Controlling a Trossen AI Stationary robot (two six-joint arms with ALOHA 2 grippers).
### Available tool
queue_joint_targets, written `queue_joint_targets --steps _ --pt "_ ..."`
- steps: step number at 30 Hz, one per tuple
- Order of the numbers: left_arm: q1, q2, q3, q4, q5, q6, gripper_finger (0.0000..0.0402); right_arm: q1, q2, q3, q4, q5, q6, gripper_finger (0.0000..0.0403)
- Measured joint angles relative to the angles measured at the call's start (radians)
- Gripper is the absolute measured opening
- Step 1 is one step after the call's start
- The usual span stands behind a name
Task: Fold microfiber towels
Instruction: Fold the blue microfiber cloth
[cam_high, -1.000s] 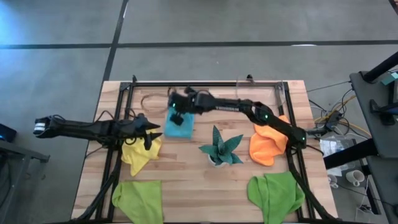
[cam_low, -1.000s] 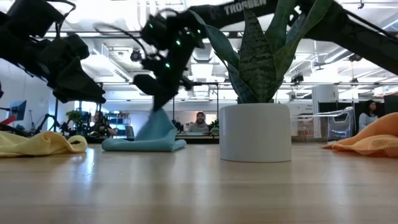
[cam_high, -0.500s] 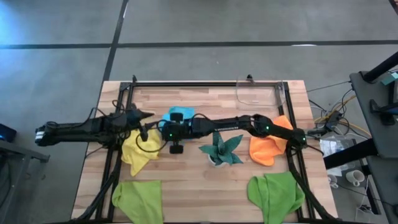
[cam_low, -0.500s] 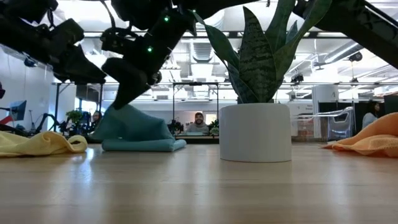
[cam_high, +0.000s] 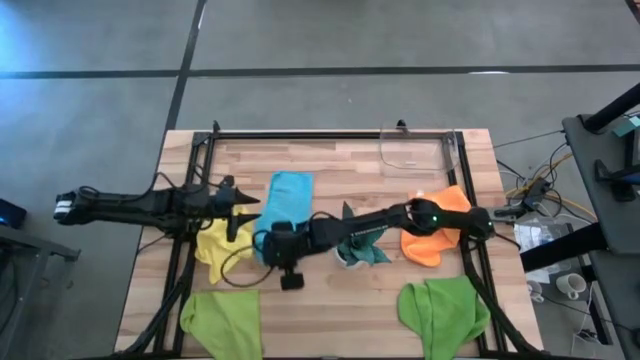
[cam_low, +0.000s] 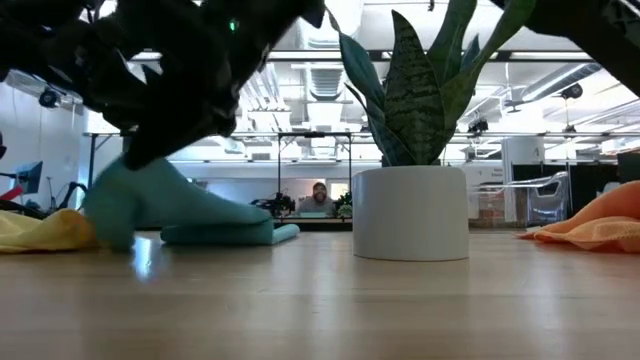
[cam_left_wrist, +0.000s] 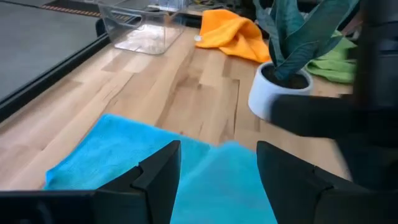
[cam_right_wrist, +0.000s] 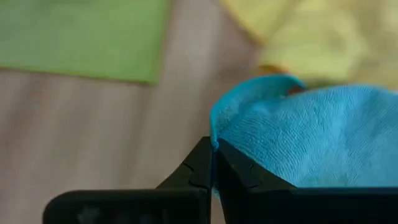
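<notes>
A butcher-block wooden table with a black metal frame along its edges is seen from above, standing on a grey concrete floor crossed by dark lines. The light blue towel is stretched out lengthwise left of centre. Its near edge is pinched between the closed fingers of the right gripper, which is reached across the table low over the wood. The left gripper is held just beside the blue towel's left edge, above the yellow towel, with its fingers spread and nothing between them. The orange towel is bunched at the right, partly covered by the right arm. One lime green towel is laid flat at the near left corner, and the other lime green towel is crumpled at the near right. A potted snake plant in a white pot is placed at centre. A clear plastic container is set near the far edge. Beyond the table, in the low view, an open workspace with ceiling lights and pipes is shown, and a seated person is visible far back.
</notes>
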Motion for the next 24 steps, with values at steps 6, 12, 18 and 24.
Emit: queue_joint_targets --steps 6,12,18,24 --pt "-0.003 -0.012 0.0 0.0 -0.008 0.005 0.0196 0.081 0.0 -0.003 -0.071 -0.038 0.024 0.0009" --pt "-0.006 -0.01 -0.002 0.021 -0.002 -0.002 0.0196 0.097 0.0 -0.003 -0.095 0.007 0.11 0.0009" --pt "-0.018 0.064 -0.06 0.113 -0.049 0.006 0.0196 0.096 0.0 0.001 -0.112 0.045 0.138 0.0009" --pt "-0.016 0.238 -0.149 0.351 -0.158 -0.003 0.0196 0.096 0.0 0.011 -0.148 0.047 0.089 0.0009"
